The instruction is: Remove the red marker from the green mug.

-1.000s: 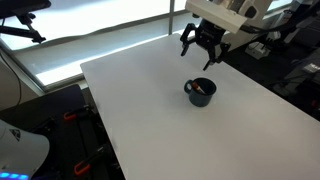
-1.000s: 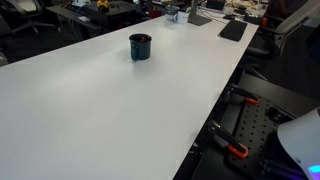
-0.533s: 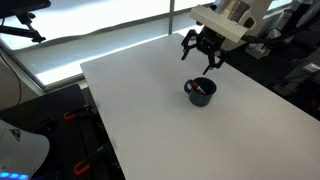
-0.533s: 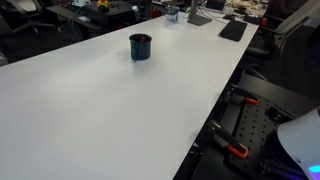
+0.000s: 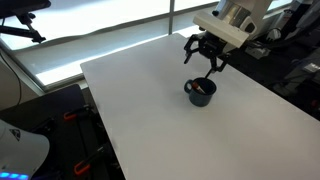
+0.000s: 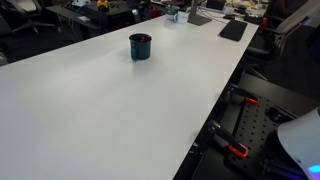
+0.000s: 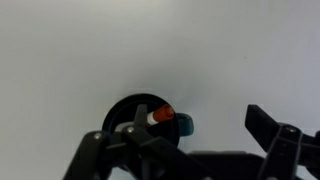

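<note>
Since the earlier frames, the end effector (image 5: 203,60) has come down a little and now hangs closer above the green mug (image 5: 200,91). The mug and the red marker (image 5: 203,88) have not shifted.

1. End effector state. We see the fingers spread wide, with nothing between them. In the wrist view, one dark finger (image 7: 95,148) shows at the lower left and the other finger (image 7: 272,128) at the lower right, well apart from each other.

2. Mug position. The green mug stands upright on the white table (image 5: 140,115), just below the end effector and not touching it. In the wrist view the green mug (image 7: 128,108) lies beneath the left-hand finger, and its handle (image 7: 187,124) points toward the right-hand one.

3. Marker position. The red marker is inside the mug. In the wrist view the red marker (image 7: 163,115) shows an orange-red end with a pale band beside it, leaning against the rim on the handle side. This end sits much nearer the left-hand finger than the right-hand one.

4. Second outside camera. In an exterior view the green mug (image 6: 140,46) stands on the table (image 6: 110,110). The end effector is out of that picture, and the marker's red tip shows there at the mug's rim.
</note>
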You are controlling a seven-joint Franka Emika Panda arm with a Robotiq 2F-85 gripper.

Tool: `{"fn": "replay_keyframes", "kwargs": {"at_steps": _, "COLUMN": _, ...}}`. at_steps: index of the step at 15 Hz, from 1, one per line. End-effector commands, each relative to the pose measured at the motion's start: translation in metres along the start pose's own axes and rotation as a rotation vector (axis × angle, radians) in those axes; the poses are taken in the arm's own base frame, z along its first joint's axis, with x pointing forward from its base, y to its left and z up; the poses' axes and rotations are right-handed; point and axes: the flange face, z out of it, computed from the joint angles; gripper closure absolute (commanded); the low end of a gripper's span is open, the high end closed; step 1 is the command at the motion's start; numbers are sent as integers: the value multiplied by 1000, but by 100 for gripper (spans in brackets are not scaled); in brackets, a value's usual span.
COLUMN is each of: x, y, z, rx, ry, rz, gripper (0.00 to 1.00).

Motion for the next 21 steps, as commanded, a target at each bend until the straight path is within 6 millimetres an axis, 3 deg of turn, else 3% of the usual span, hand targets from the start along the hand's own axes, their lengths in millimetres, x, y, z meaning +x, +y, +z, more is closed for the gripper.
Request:
{"fn": "replay_keyframes", "kwargs": {"at_steps": 1, "x": 17, "y": 8, "z": 3, "rx": -17, "ry": -31, "rz": -7, "gripper": 0}}
{"fn": "replay_keyframes", "kwargs": {"at_steps": 5, "x": 36, "y": 9, "z": 23, "rx": -8, "ry": -61, "rz": -27, "gripper": 0}}
{"fn": "replay_keyframes", "kwargs": {"at_steps": 8, "x": 34, "y": 9, "z": 32, "rx": 2, "ry": -46, "rz": -22, "gripper": 0}}
{"fn": "replay_keyframes", "kwargs": {"at_steps": 20, "x": 55, "y": 18, "z": 42, "rx": -18, "ry": -79, "rz": -47, "gripper": 0}}
{"fn": "replay_keyframes", "kwargs": {"at_steps": 21, "x": 49, "y": 18, "z": 48, "rx": -13, "ry": -62, "rz": -29, "gripper": 0}}
